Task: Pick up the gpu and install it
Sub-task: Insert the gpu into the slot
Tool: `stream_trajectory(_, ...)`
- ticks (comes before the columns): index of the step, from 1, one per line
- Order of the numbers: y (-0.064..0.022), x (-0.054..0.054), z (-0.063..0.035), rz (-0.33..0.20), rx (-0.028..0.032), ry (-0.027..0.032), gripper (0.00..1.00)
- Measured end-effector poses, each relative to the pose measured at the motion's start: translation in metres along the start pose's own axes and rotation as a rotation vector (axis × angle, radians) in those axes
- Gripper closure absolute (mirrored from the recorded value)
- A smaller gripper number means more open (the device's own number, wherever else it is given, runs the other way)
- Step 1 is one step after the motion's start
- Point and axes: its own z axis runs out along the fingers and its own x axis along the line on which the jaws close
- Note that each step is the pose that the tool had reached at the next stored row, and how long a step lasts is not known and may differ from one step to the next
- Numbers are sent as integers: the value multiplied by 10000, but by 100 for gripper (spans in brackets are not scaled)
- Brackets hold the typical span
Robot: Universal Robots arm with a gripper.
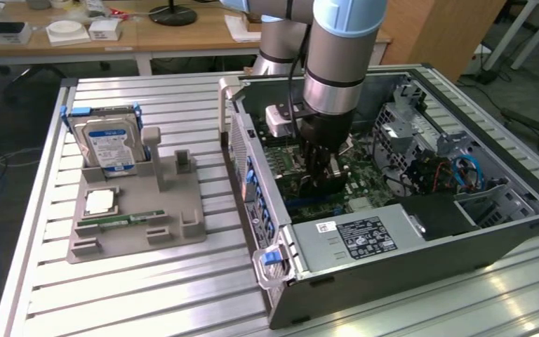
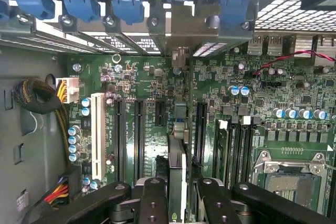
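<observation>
Inside the open computer case (image 1: 494, 232), at 3 o'clock on the slatted table (image 1: 157, 295) in the exterior view, the arm (image 1: 344, 42) reaches straight down over the motherboard (image 2: 157, 77).

Gripper (image 1: 320, 179): low between the case walls, just above the board, at roughly 11 o'clock from the labelled power supply (image 1: 363, 235).

Wrist view: gripper (image 2: 181, 205) seen from behind. Its two black fingers (image 2: 153, 203) are pressed in from either side on the gpu (image 2: 177, 177), pinching it. The card is seen edge-on as a thin dark strip, standing upright between the fingers.

The gpu is lined up lengthwise with the row of long black expansion slots, sitting between two of them and pointing toward the rear wall with the blue retention clips (image 2: 79, 1). Cannot tell whether its lower edge is seated in a slot or just above it.

CPU socket (image 2: 287, 179): bare metal frame, well apart from the card.

Grey parts tray (image 1: 129, 196): at 9 o'clock from the case in the exterior view, just beside it.
- hard drive (image 1: 109, 140) upright at the tray's 12 o'clock end
- processor (image 1: 99, 202) flat near the middle
- green memory stick (image 1: 120, 219) lying just at 6 o'clock of the processor
</observation>
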Motion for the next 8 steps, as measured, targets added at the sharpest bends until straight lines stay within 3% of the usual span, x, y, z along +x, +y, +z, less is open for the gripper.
stream_trajectory(8,-1,0,-9,0,11,0,74)
